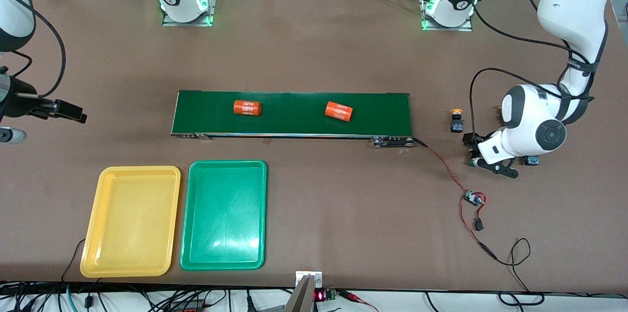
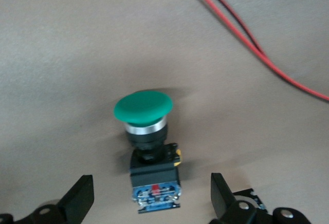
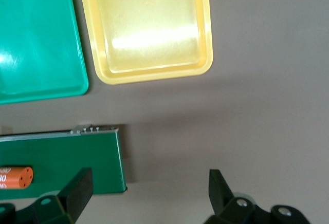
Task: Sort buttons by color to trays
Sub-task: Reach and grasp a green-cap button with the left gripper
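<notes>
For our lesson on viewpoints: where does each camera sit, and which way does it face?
Front view: high across the table, facing both arm bases; shows conveyor belt and both arms.
Left wrist view: looks down on the green button; open jaws show.
Right wrist view: looks down on the yellow tray; open jaws show.
Shared: front and right wrist views both show the green tray.
</notes>
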Available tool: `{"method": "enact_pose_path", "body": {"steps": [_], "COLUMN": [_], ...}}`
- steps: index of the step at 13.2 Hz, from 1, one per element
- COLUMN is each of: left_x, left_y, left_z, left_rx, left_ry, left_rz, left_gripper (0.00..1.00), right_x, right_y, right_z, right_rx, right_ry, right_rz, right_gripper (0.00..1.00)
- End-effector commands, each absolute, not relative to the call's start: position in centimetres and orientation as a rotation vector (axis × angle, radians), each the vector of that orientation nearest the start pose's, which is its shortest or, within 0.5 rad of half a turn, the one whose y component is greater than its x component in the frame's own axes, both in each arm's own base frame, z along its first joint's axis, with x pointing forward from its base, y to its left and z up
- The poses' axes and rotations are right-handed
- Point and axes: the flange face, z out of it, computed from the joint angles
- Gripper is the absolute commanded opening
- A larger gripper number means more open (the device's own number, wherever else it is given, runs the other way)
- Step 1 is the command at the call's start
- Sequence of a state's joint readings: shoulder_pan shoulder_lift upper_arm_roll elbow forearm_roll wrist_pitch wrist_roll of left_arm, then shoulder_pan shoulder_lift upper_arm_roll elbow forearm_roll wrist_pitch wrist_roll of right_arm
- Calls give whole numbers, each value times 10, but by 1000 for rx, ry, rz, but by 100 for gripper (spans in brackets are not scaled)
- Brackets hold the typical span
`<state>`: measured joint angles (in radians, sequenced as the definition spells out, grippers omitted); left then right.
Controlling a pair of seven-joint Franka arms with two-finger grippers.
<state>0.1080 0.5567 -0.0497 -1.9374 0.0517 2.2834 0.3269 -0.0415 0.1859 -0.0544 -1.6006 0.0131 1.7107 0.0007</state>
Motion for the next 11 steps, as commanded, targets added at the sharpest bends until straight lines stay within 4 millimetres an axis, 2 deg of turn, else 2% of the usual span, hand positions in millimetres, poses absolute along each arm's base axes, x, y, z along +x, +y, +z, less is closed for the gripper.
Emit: {"method": "enact_pose_path", "body": {"steps": [1, 5, 6, 7, 9, 10, 11], "left_x": [601, 601, 602, 606, 614, 613, 611], "left_y": [48, 47, 47, 46, 22, -9, -28], "left_z": [174, 178, 184, 198, 235, 255, 267], "left_rx": [-3130, -3124, -3123, -3120, -3122, -3132, -3142], "left_ry": [466, 542, 544, 548, 591, 637, 610], "left_rz": [323, 329, 317, 284, 248, 256, 255], "left_gripper": [89, 15, 3, 0, 0, 0, 0], "right_x": [580, 563, 555, 545, 531, 526, 522], "right_y": [-56, -52, -50, -48, -47, -46, -45], "right_z": [509, 502, 495, 491, 481, 480, 475], "right_rx": [-3110, -3110, -3109, -3111, -3111, -3110, -3110], "right_ry": [144, 145, 149, 159, 164, 164, 162], "right_rz": [155, 122, 120, 73, 6, 1, 6], "right_gripper": [100, 100, 100, 100, 100, 100, 100]}}
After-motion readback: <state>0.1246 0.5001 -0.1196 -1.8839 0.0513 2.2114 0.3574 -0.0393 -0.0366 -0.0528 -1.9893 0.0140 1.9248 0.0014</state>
